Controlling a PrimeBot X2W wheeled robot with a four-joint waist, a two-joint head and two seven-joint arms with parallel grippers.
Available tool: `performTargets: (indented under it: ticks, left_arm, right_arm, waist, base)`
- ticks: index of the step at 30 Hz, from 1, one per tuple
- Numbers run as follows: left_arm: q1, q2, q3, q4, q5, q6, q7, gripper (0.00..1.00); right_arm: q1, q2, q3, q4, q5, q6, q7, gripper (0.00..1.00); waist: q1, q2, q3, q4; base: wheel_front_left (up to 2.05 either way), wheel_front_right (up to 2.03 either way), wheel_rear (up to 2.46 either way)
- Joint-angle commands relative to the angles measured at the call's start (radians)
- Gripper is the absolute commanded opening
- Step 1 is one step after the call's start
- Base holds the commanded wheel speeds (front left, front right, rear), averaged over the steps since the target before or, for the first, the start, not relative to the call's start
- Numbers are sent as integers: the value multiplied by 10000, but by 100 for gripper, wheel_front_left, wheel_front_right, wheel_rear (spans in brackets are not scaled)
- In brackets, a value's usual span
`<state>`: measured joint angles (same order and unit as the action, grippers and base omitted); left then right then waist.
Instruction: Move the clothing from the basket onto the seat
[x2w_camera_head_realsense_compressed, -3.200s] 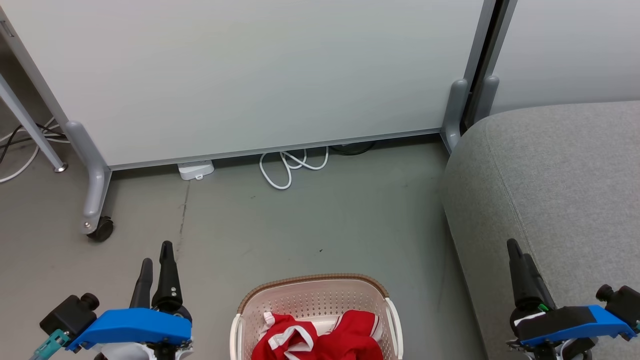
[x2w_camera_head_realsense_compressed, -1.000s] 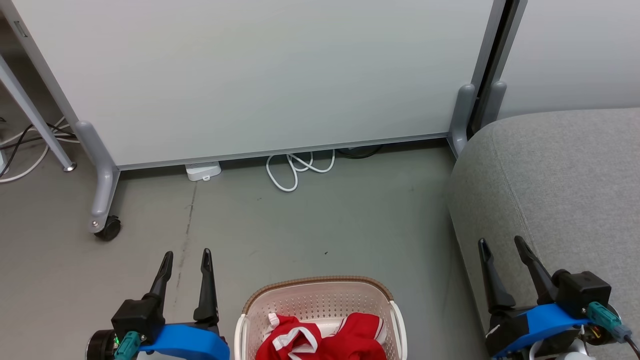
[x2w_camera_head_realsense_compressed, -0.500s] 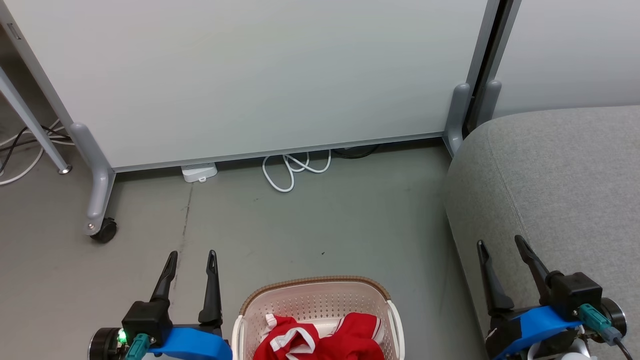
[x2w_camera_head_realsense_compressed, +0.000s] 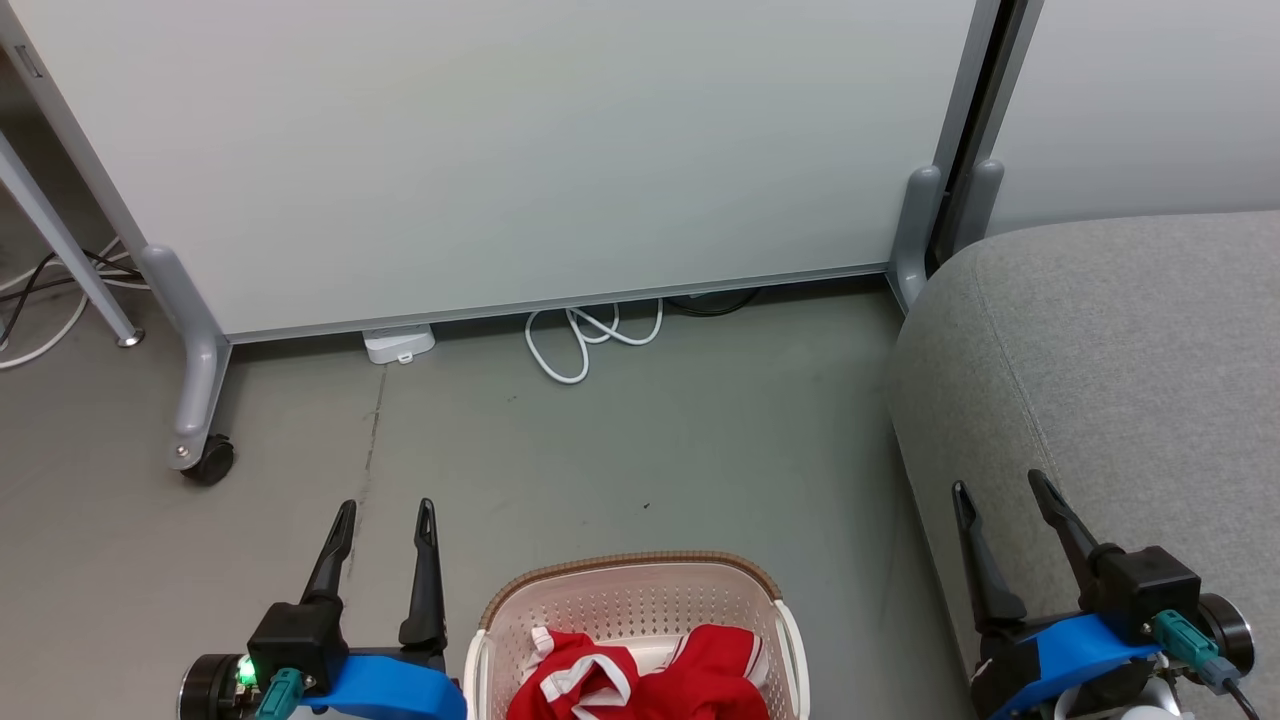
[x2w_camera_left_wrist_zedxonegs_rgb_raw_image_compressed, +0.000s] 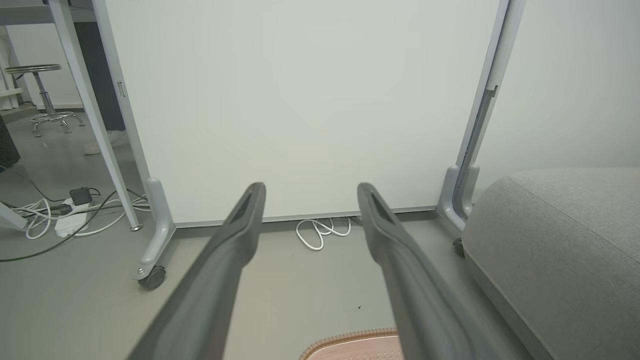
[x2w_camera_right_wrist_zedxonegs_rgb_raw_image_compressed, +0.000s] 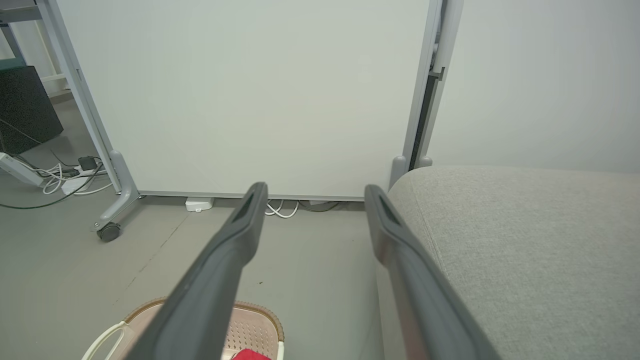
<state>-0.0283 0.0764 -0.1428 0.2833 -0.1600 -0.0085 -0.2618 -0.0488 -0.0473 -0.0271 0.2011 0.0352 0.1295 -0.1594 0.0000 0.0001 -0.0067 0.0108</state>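
Observation:
The cream basket (x2w_camera_head_realsense_compressed: 630, 598) with its brown rim sits on the floor at the bottom centre of the head view, and the red clothing (x2w_camera_head_realsense_compressed: 640, 680) with white trim lies crumpled inside it. The grey seat (x2w_camera_head_realsense_compressed: 1130, 370) fills the right side. My left gripper (x2w_camera_head_realsense_compressed: 386, 510) hovers open just left of the basket, fingers pointing away from me. My right gripper (x2w_camera_head_realsense_compressed: 1000, 490) stands open over the seat's front edge, to the right of the basket. In the left wrist view the basket rim (x2w_camera_left_wrist_zedxonegs_rgb_raw_image_compressed: 345, 340) peeks in at the bottom. The right wrist view shows the basket (x2w_camera_right_wrist_zedxonegs_rgb_raw_image_compressed: 252, 330) and a scrap of the clothing (x2w_camera_right_wrist_zedxonegs_rgb_raw_image_compressed: 247, 355).
A white partition panel (x2w_camera_head_realsense_compressed: 500, 150) on wheeled grey feet (x2w_camera_head_realsense_compressed: 195, 400) stands ahead. A white cable (x2w_camera_head_realsense_compressed: 580, 340) and a small white box (x2w_camera_head_realsense_compressed: 398, 345) lie at its base. More cables (x2w_camera_left_wrist_zedxonegs_rgb_raw_image_compressed: 60, 220) and a stool (x2w_camera_left_wrist_zedxonegs_rgb_raw_image_compressed: 42, 95) are off to the left.
Over three seconds both grippers have turned at the wrist so their fingers now show side by side. In the last half second nothing has visibly moved.

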Motion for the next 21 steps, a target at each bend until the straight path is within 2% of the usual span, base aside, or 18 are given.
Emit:
performTargets:
  ticks: [1, 11, 21]
  left_arm:
    - [-135, -10, 49, 17, -35, -18, -49, 100]
    - [-156, -39, 82, 62, 6, -82, -49, 100]
    - [-652, -22, 104, 755, -12, -219, -39, 100]
  right_arm:
    - [94, -56, -10, -20, 5, 22, -41, 100]
    - [-6, -56, 84, -74, 45, 22, -44, 100]
    - [-424, -51, 239, -318, 23, 20, -73, 100]
  waist:
    - [0, -1, 4, -2]
    - [0, -1, 209, -134]
    - [0, -1, 1430, -942]
  base:
    - [0, 0, 0]
    - [0, 0, 0]
    - [0, 0, 0]
